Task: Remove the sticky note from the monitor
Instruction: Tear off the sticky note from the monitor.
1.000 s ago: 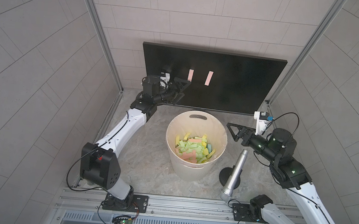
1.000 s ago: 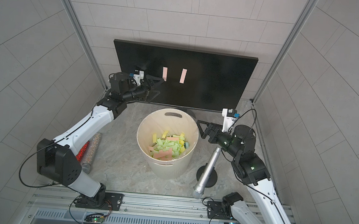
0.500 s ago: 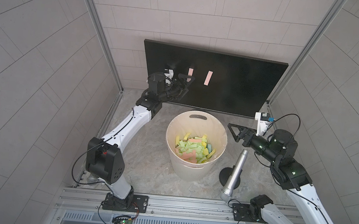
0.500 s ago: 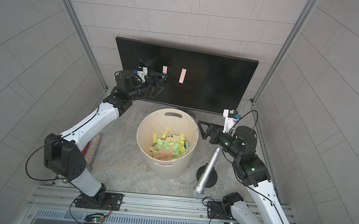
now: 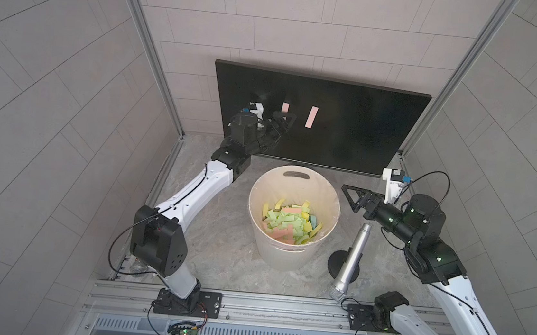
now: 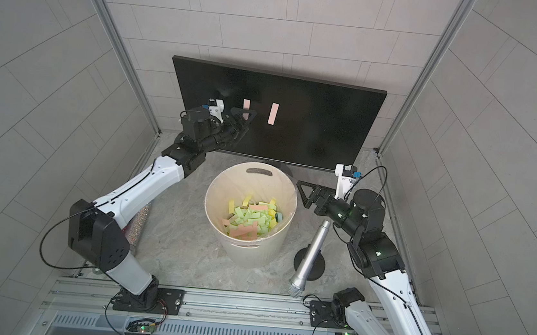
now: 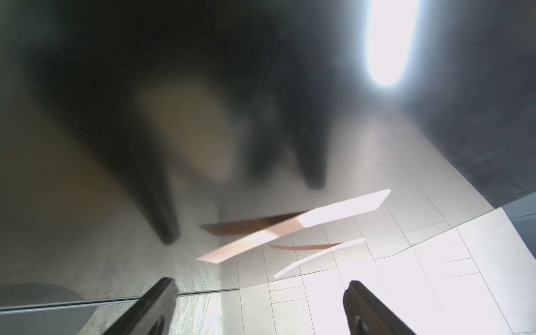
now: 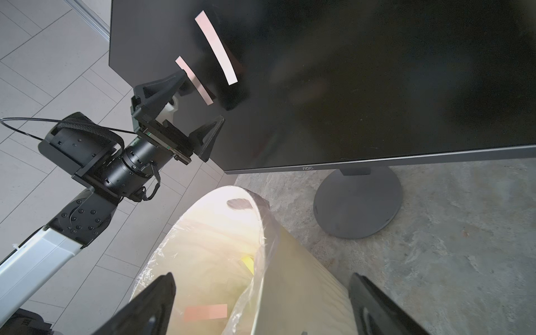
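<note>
Jaws of the left end effector (image 8: 204, 95) have come close to a pink sticky note (image 8: 200, 87) on the monitor (image 8: 377, 72), wide apart; pinching looks next.

Both top views look steeply down from high at the front onto the bench (image 5: 218, 257), facing the monitor (image 5: 347, 139) at the back. The left wrist view sits seemingly against the monitor, blurred. The right wrist view, farther back, shares monitor, bucket (image 8: 203, 232) and left arm (image 8: 55, 246) with them.

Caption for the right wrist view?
Left gripper, jaws open, at a pink sticky note on the dark monitor; cream bucket in foreground.
</note>
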